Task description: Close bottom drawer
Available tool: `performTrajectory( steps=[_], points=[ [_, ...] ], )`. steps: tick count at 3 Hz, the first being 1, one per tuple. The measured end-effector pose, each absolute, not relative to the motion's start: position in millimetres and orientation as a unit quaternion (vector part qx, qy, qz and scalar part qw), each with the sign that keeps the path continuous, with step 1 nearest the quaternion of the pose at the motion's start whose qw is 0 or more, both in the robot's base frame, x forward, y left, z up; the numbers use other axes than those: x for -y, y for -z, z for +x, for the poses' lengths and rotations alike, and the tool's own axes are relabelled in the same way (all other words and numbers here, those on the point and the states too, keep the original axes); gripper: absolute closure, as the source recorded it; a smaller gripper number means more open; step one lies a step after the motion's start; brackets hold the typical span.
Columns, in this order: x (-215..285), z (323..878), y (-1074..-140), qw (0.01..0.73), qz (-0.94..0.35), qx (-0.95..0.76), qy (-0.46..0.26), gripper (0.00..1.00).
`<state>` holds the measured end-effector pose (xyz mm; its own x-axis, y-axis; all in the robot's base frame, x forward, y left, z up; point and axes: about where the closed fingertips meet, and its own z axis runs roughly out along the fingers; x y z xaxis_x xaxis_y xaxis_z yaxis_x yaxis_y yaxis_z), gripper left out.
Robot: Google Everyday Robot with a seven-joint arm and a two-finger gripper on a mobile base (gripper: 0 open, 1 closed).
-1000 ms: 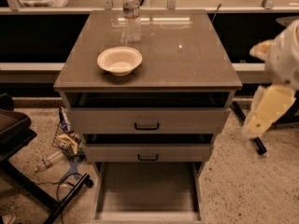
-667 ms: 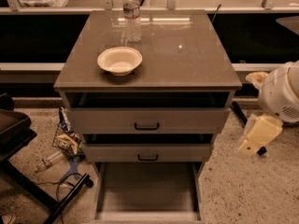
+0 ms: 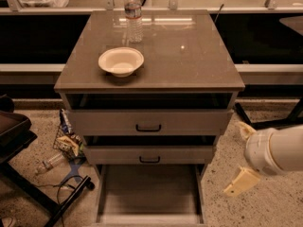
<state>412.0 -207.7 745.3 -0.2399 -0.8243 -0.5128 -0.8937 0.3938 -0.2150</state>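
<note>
Gripper: the gripper (image 3: 234,159) hangs low at the right of the cabinet, near its front corner and touching nothing. Its two beige fingers (image 3: 241,182) point left and stand well apart with nothing between them. That fits an approach, since a shove on a flat panel needs no hold.

Arm: the white arm (image 3: 277,150) comes in from the right edge, off to the side of the cabinet. The gripper is at drawer height but not in front of any drawer.

Bottom drawer: the bottom drawer (image 3: 149,195) is pulled far out toward the near edge. Its bare floor is in plain view and its front panel lies at the lower border. The pull handle is not in view.

Judgement: closing has not begun. The gripper would have to get to the near side of that front panel and press away toward the far side.

Drawers above: the middle drawer (image 3: 149,154) and top drawer (image 3: 148,122) sit back over it, each with a dark gap above its front.

Cabinet top: a bowl (image 3: 121,60) and a water bottle (image 3: 133,13) stand on the left half of the cabinet top (image 3: 194,56), out of the way of a low push.

Floor: litter (image 3: 68,143) lies on the left, well apart from the arm.
</note>
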Motion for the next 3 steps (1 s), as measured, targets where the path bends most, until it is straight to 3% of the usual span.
performTrajectory(
  steps=[1, 3],
  points=[
    [214.5, 395.1, -680.4, 0.296, -0.527, -0.794, -0.07, 0.0],
    [220.1, 397.2, -645.3, 0.308, -0.513, -0.795, -0.095, 0.0]
  ],
)
